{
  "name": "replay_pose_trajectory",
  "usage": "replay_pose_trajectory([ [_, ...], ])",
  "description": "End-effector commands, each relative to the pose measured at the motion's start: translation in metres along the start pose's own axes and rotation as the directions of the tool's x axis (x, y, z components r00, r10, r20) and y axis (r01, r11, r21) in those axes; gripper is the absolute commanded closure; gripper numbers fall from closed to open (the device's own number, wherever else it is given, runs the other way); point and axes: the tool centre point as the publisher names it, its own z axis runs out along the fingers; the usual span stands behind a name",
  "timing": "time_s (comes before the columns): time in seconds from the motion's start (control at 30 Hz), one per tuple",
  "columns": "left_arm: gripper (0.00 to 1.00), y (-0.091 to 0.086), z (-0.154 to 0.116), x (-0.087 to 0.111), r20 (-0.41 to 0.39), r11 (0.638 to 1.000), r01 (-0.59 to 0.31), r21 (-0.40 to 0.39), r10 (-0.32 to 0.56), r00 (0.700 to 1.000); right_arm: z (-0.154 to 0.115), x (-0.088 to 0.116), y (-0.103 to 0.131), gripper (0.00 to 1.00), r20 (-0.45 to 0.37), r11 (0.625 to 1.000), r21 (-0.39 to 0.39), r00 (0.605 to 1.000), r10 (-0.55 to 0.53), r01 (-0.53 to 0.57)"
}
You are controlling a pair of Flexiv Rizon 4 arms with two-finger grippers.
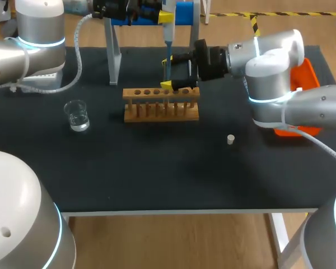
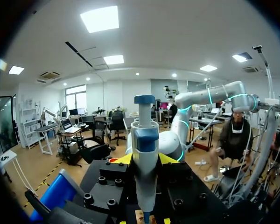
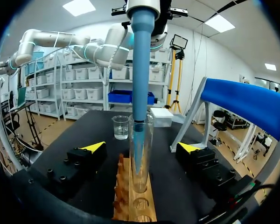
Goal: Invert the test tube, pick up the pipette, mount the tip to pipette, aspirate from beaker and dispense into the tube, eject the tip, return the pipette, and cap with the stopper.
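Observation:
My left gripper is shut on the blue and white pipette, holding it upright above the wooden rack. In the left wrist view the pipette stands gripped in the left gripper. Its blue tip reaches down inside the clear test tube, which stands upright in the rack. My right gripper is open, its yellow fingertips wide on both sides of the tube and not touching it. The right gripper sits at the rack's back edge. The white stopper lies on the mat.
A glass beaker with clear liquid stands left of the rack; the right wrist view shows the beaker beyond the rack. The blue pipette stand on metal legs is at the back. An orange tray sits at the right edge.

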Motion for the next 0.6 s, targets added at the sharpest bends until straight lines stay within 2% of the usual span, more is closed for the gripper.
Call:
replay_pose_trajectory([
  [0.03, 1.0, -0.001, -0.001, -0.001, -0.004, 1.0, 0.001, -0.001, -0.001, 1.0, 0.007, 0.001, 0.002, 0.0, 0.008, 1.0, 0.026, 1.0, -0.008, 0.008],
  [0.6, 1.0, -0.001, -0.001, -0.001, -0.004, 1.0, 0.001, -0.001, -0.001, 1.0, 0.027, -0.004, -0.005, 0.0, 0.014, 0.994, 0.111, 1.0, -0.023, 0.022],
])
